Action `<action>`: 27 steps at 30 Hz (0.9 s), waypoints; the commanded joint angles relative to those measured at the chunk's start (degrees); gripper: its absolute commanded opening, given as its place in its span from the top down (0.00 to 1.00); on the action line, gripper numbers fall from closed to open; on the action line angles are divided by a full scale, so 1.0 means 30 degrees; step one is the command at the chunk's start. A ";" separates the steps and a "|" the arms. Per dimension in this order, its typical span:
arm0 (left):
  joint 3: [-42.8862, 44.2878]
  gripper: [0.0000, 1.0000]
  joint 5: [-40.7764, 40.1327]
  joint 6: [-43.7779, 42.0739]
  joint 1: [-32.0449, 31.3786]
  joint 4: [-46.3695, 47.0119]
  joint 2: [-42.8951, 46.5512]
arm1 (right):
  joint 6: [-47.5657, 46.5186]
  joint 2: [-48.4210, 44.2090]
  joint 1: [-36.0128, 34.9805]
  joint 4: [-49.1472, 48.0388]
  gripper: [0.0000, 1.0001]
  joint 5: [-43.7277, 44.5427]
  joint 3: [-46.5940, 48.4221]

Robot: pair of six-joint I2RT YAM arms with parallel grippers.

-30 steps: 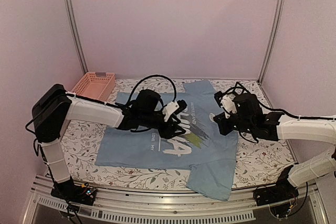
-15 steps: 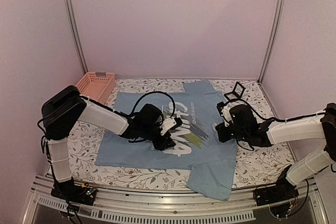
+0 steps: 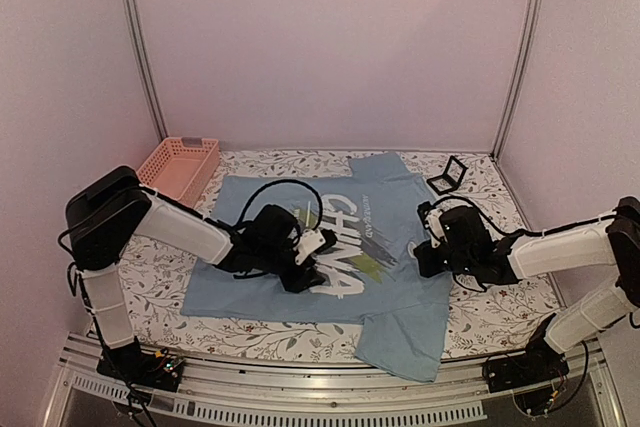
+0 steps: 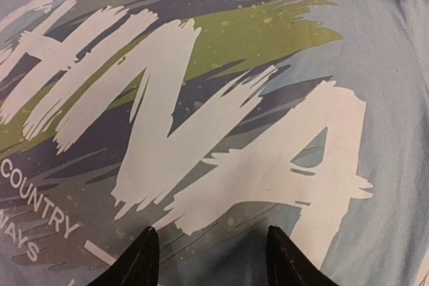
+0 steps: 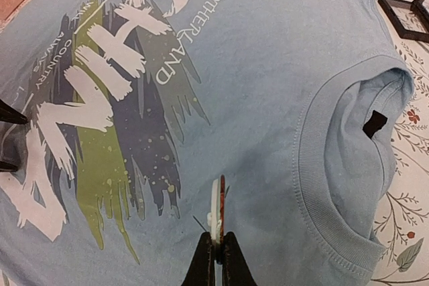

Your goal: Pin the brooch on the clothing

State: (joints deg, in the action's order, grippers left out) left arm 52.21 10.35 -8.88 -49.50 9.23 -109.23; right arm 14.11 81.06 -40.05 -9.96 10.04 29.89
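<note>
Clenched on the brooch (image 5: 216, 207), my right gripper (image 5: 217, 240) held it on edge between the tips, low over the shirt (image 5: 268, 65). In the wrist view it sat at six o'clock, with the collar (image 5: 315, 165) toward three o'clock and the letters (image 5: 100, 92) toward ten o'clock. Whether the brooch touched the cloth, I could not tell. My left gripper (image 4: 211, 259) was released, jaws apart with nothing between them, tips down by the big white letters. A small black case (image 3: 447, 175) lay at one o'clock on the table (image 3: 500, 297), well apart from both. By my reckoning the fetching was done, with the brooch in hand and brought to the chest. Nothing was pinned yet; pushing the pin through, fastening it and letting go were left
</note>
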 commanded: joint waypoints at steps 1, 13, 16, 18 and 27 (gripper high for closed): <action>-0.1089 0.46 -0.0454 0.0287 -0.0089 -0.0719 0.0654 | -0.0297 -0.0122 0.0123 -0.0554 1.00 -0.1230 -0.0098; 0.7196 0.38 0.3633 -0.3604 -0.1618 0.1256 -0.3662 | -0.2294 -0.1957 0.0239 -0.5882 1.00 -0.0645 -0.2308; 0.9363 0.36 0.2798 -0.3964 -0.2245 0.1196 -0.5569 | -0.2174 -0.1887 0.0446 -0.6442 1.00 -0.0508 -0.2706; 1.0042 0.34 0.3104 -0.4659 -0.2583 0.1162 -0.6383 | -0.1811 -0.1860 0.0872 -0.7055 1.00 -0.0920 -0.3268; 1.2607 0.34 0.1577 -0.4875 -0.3055 -0.0940 -0.9196 | -0.1629 -0.2413 0.1398 -0.7684 1.00 -0.1330 -0.4486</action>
State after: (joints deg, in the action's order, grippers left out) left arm 87.94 18.09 -22.57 -58.26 9.78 -135.15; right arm 9.26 75.94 -36.05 -29.74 6.83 17.67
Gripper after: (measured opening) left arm 0.668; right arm 0.022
